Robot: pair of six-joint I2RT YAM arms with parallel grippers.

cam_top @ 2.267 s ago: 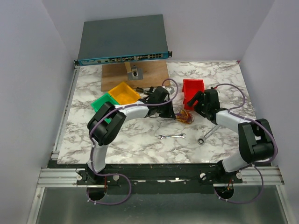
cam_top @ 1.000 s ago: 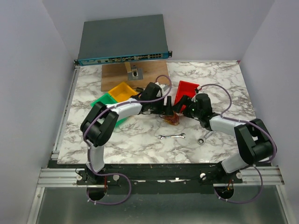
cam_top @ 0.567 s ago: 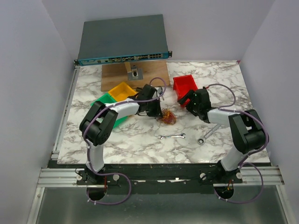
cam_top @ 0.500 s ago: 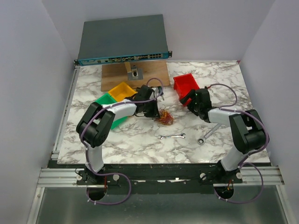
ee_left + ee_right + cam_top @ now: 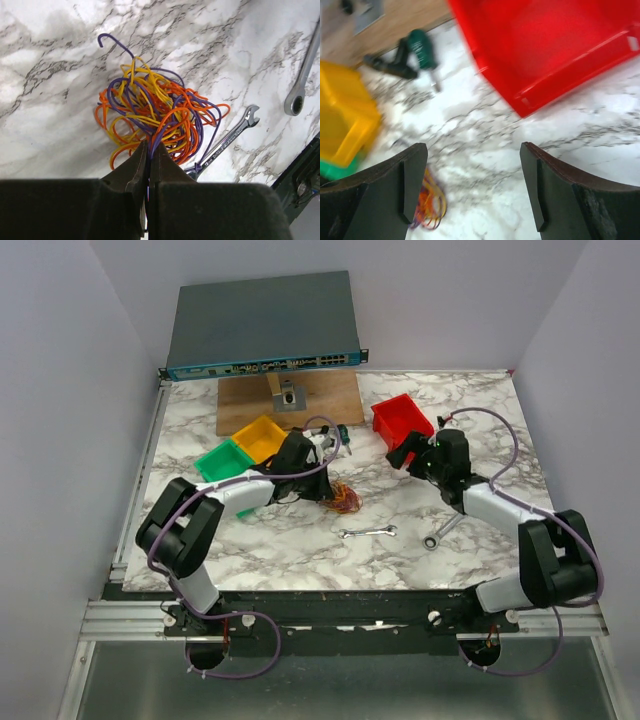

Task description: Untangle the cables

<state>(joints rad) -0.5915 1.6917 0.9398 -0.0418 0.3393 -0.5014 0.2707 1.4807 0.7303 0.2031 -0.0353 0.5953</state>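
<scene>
Untangling is judged barely begun: the cables (image 5: 155, 117), one knot, are pinched by the left end effector (image 5: 149, 151), the right end effector (image 5: 472, 170) held spread.

Cables (image 5: 155, 117) bunching in one knotted ball: thin orange, yellow, purple strands looping over each other, one hooked purple end sticking out. Ball sitting mid marble table (image 5: 280, 540), lower strands being pinched by left gripper (image 5: 149, 150).
</scene>
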